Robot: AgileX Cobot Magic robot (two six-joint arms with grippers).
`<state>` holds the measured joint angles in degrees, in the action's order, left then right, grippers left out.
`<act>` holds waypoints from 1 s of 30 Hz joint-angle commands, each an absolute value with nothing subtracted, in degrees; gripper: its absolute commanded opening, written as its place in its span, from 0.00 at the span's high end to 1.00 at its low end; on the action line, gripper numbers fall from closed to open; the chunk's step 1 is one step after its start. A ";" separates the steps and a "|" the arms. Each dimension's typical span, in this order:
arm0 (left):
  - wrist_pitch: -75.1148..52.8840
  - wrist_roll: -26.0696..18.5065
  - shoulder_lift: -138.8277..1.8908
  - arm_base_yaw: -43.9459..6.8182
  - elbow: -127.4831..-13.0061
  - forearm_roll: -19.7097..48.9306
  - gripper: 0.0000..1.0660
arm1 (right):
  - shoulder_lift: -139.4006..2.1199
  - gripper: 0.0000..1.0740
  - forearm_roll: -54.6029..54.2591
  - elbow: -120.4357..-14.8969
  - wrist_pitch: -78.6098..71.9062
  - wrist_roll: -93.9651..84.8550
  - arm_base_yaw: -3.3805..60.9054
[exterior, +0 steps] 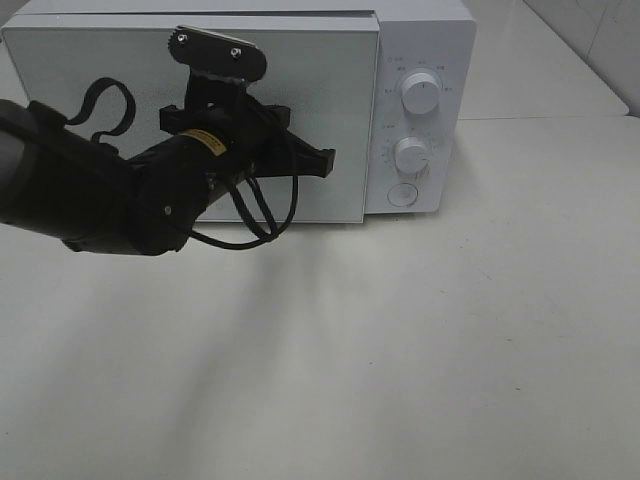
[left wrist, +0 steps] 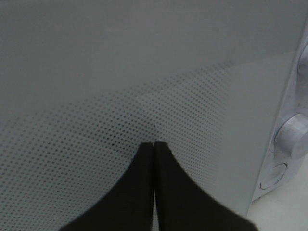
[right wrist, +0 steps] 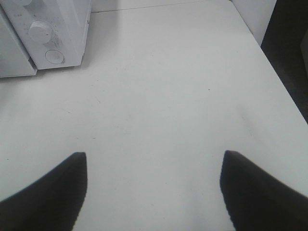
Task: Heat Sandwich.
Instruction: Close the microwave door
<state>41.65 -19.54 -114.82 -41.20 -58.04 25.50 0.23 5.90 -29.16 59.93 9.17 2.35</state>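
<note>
The white microwave (exterior: 415, 40) stands at the back of the table with its frosted, dotted door (exterior: 90, 110) slightly ajar. The sandwich and its pink plate are not in view. My left arm (exterior: 150, 190) reaches in front of the door. In the left wrist view the left gripper (left wrist: 153, 143) is shut and empty, its tips at or right against the door (left wrist: 120, 86). My right gripper (right wrist: 154, 156) is open and empty above the bare table, to the right of the microwave (right wrist: 62, 29), and does not show in the exterior high view.
The microwave's control panel has two round knobs (exterior: 420, 95) (exterior: 411, 155) and a round button (exterior: 402, 194) to the right of the door. The white table (exterior: 400, 350) spreads in front. Its right edge (right wrist: 284, 96) shows in the right wrist view.
</note>
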 commanded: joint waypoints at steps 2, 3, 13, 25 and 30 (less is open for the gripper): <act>41.60 -20.28 -115.51 -38.96 -61.31 28.59 1.00 | 1.78 0.31 5.84 -28.99 59.70 8.82 2.06; 41.02 -20.17 -115.74 -38.56 -61.76 28.59 1.00 | 1.78 0.31 5.84 -28.99 59.70 8.82 2.06; 33.52 -19.82 -114.76 -38.33 -62.74 28.36 1.00 | 1.78 0.31 5.84 -28.99 59.70 8.82 2.06; 4.81 -19.82 -105.54 -40.45 -61.82 26.81 1.00 | 1.78 0.31 5.84 -28.99 59.70 8.94 2.06; -4.18 -19.60 -101.18 -40.45 -59.24 26.64 1.00 | 1.78 0.31 5.84 -28.99 59.70 8.94 2.06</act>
<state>1.03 -19.94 -103.99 -40.28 -60.45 26.81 0.23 5.90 -29.16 59.93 9.17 2.35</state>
